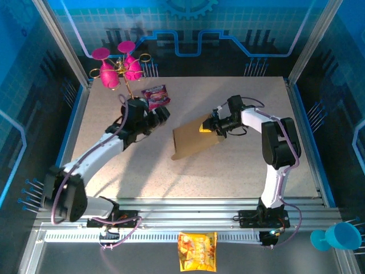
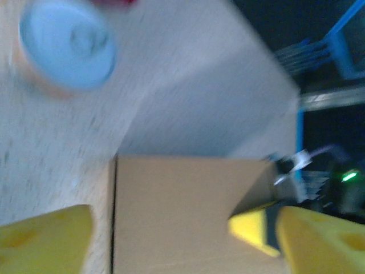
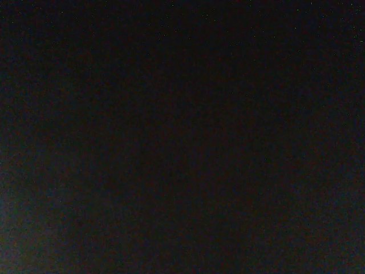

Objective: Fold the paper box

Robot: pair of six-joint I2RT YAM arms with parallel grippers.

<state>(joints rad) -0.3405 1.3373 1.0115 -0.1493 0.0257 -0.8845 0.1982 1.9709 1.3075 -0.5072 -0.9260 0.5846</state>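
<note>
My left claw (image 1: 162, 115) is spread wide near the paper box (image 1: 194, 141), my right claw (image 1: 210, 127) pinches its corner, and folding that flap looks next.

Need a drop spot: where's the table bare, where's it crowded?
Bare: table strip between the paper box and the near edge, plus the far right corner. Crowded: far left, around the pink goblets, snack packet and left hand.

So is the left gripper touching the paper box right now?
Apart. The top view shows bare tabletop between the left gripper and the left edge of the paper box; the gripper is open, clear of the cardboard.
</note>
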